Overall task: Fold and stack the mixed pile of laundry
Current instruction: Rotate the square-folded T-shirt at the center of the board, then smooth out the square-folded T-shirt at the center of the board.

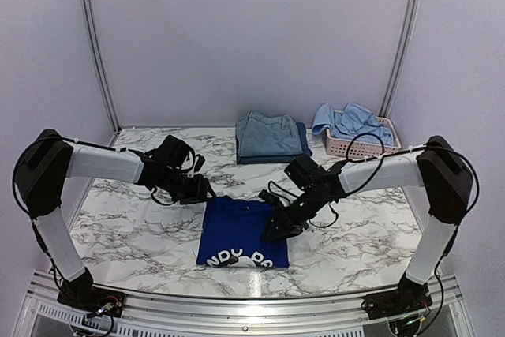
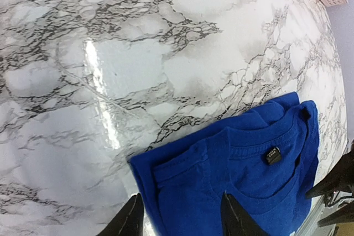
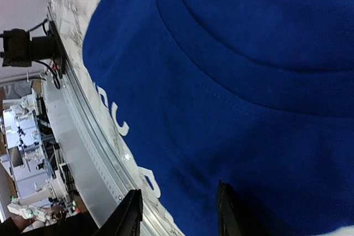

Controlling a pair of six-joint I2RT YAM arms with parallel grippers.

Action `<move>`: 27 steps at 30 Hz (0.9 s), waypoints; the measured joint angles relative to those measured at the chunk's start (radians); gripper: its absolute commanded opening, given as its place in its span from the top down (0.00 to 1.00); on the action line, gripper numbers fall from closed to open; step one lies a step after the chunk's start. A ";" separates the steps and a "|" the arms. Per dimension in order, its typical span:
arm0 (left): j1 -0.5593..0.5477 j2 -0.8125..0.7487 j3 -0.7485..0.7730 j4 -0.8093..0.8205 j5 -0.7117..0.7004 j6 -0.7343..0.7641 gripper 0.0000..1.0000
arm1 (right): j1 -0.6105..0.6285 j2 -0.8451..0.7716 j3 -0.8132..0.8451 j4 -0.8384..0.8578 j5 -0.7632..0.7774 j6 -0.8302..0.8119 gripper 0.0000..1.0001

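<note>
A royal-blue T-shirt with white lettering [image 1: 241, 233] lies folded flat at the front middle of the table. My left gripper [image 1: 207, 189] is open over its far left corner; in the left wrist view its fingers straddle the shirt's folded edge [image 2: 182, 192]. My right gripper [image 1: 274, 234] is open low over the shirt's right edge; the right wrist view shows blue cloth [image 3: 232, 92] between its fingers. Folded faded denim on a navy piece [image 1: 271, 136] sits at the back centre. A light-blue shirt [image 1: 347, 122] lies heaped in the basket.
A pink lattice basket [image 1: 364, 145] stands at the back right. A metal rail [image 1: 237, 301] runs along the table's near edge, close to the T-shirt's lettered hem. White walls close in the back and sides.
</note>
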 measured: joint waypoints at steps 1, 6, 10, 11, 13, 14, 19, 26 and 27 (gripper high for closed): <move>0.012 -0.010 -0.001 -0.007 0.001 0.002 0.50 | -0.013 -0.030 0.000 -0.003 0.004 0.011 0.58; 0.044 -0.080 -0.024 -0.040 0.005 -0.006 0.47 | -0.160 -0.182 0.007 -0.023 0.103 0.030 0.58; 0.034 -0.093 -0.036 -0.045 0.010 -0.034 0.46 | -0.237 -0.168 0.008 -0.046 0.198 0.046 0.58; 0.028 -0.092 -0.040 -0.047 0.010 -0.040 0.45 | -0.238 -0.154 0.007 -0.048 0.209 0.053 0.58; 0.016 -0.090 -0.045 -0.053 0.009 -0.053 0.43 | -0.235 -0.121 0.004 -0.048 0.223 0.071 0.57; 0.011 -0.086 -0.045 -0.054 0.007 -0.057 0.41 | -0.233 -0.106 0.003 -0.045 0.226 0.080 0.57; -0.024 -0.053 -0.045 -0.056 -0.012 -0.077 0.41 | -0.229 -0.046 0.000 -0.007 0.231 0.108 0.61; -0.037 0.013 -0.025 -0.063 -0.045 -0.101 0.49 | -0.212 0.050 0.035 0.033 0.231 0.118 0.75; -0.036 0.014 -0.021 -0.064 -0.051 -0.101 0.50 | -0.210 0.049 0.047 0.032 0.233 0.115 0.80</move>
